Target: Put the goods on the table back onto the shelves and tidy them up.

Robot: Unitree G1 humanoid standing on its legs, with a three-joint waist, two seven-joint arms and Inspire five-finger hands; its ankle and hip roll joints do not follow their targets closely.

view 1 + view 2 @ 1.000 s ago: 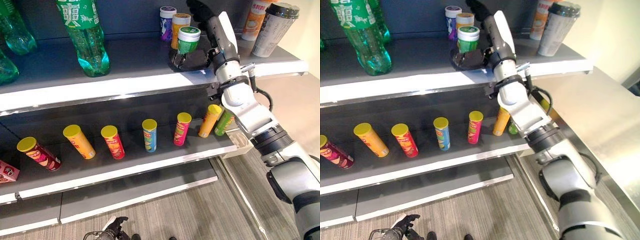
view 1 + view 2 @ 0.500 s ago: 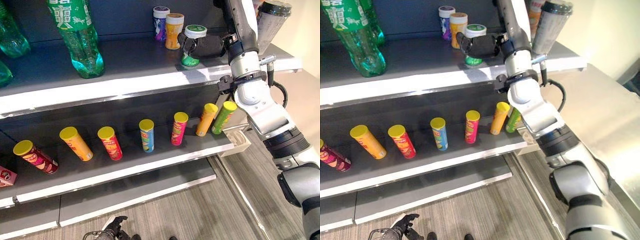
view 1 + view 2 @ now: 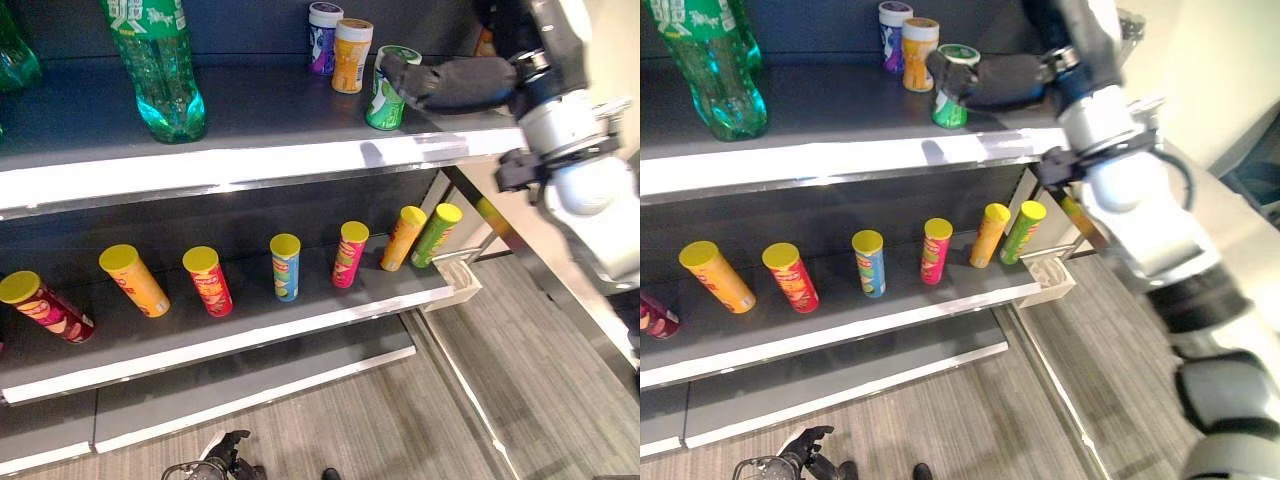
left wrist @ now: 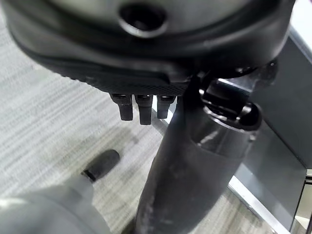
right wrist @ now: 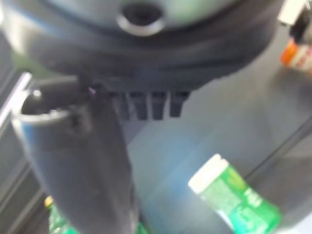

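While the green tub (image 3: 386, 90) stands tilted on the top shelf (image 3: 250, 165), the right hand (image 3: 455, 82) lies beside it with fingers straight, clear of its rim, not gripping. Purple (image 3: 323, 24) and orange (image 3: 351, 42) tubs stand just behind; the left hand (image 4: 141, 105) hangs over the floor, fingers straight

I see open dark top shelf (image 3: 280, 110) between the green plastic bottle (image 3: 155, 65) and the green white-lidded can (image 3: 388, 88).

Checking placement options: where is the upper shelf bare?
Bare between the green plastic bottle and the small green canister at the right hand. Crowded behind it: purple tub, orange tub.
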